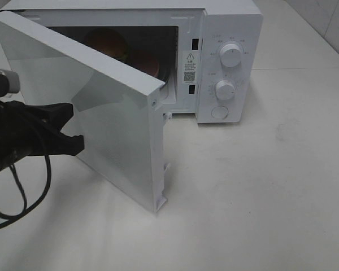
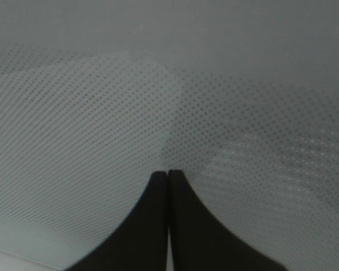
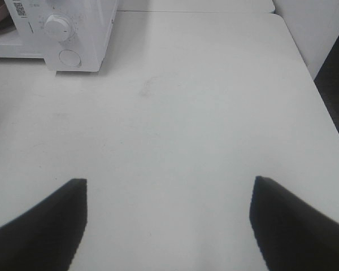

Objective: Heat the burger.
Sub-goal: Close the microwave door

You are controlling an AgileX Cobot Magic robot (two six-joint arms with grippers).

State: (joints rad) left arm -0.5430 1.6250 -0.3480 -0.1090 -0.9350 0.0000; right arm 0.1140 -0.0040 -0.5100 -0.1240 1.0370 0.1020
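Observation:
The burger (image 1: 105, 44) shows dimly as a brown round shape inside the open white microwave (image 1: 229, 22), next to a pink plate (image 1: 152, 62). The microwave door (image 1: 121, 130) stands half open, swung out toward the front. My left gripper (image 1: 76, 131) is shut and empty, with its tips against the outer face of the door. In the left wrist view the shut gripper (image 2: 168, 172) rests on the dotted door panel (image 2: 101, 113). My right gripper (image 3: 166, 183) is open and empty above the bare table, away from the microwave (image 3: 73, 28).
The microwave has two knobs (image 1: 230, 55) and a round button on its right panel. The white table (image 1: 260, 197) stretches in front and to the right. A black cable (image 1: 22, 192) loops under my left arm. The table's right edge (image 3: 322, 96) shows in the right wrist view.

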